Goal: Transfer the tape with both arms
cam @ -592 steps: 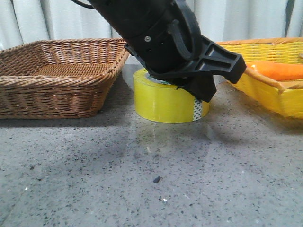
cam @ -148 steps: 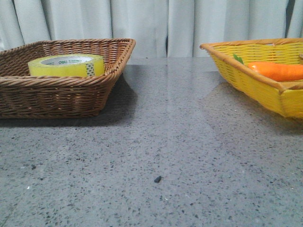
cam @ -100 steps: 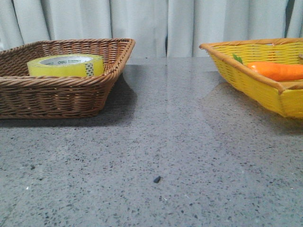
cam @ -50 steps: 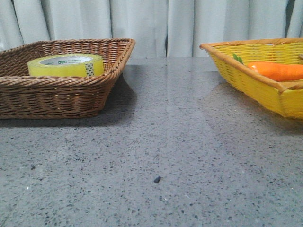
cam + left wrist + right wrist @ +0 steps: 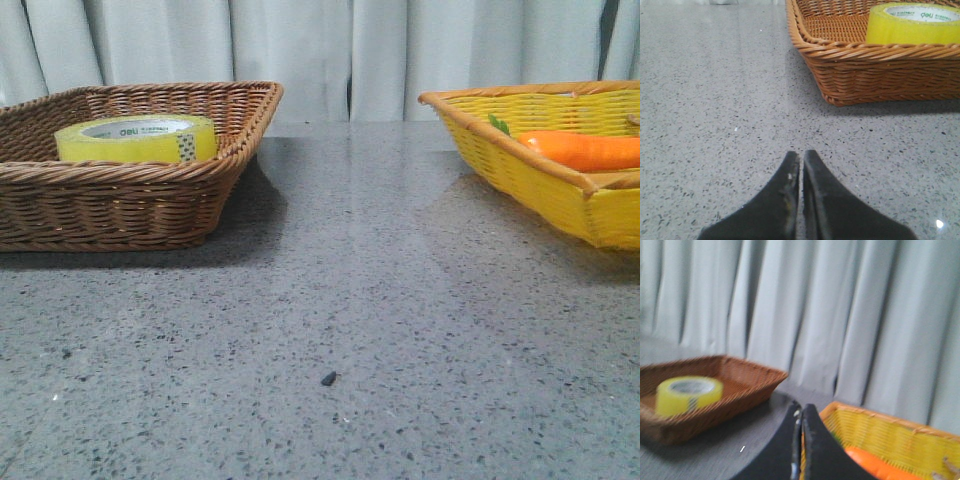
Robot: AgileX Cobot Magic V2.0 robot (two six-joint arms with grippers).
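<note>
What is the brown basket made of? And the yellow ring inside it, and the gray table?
The brown basket looks like woven wicker, going by its braided strands. The tape seems to be glossy see-through yellow plastic wound on a white, probably cardboard, core. The table looks like polished speckled stone: it mirrors the curtain faintly.

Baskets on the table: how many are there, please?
2. The brown wicker basket stands on the left of the front view with the tape inside; the yellow basket stands on the right with an orange carrot-like item. Its right part is cut off.
</note>
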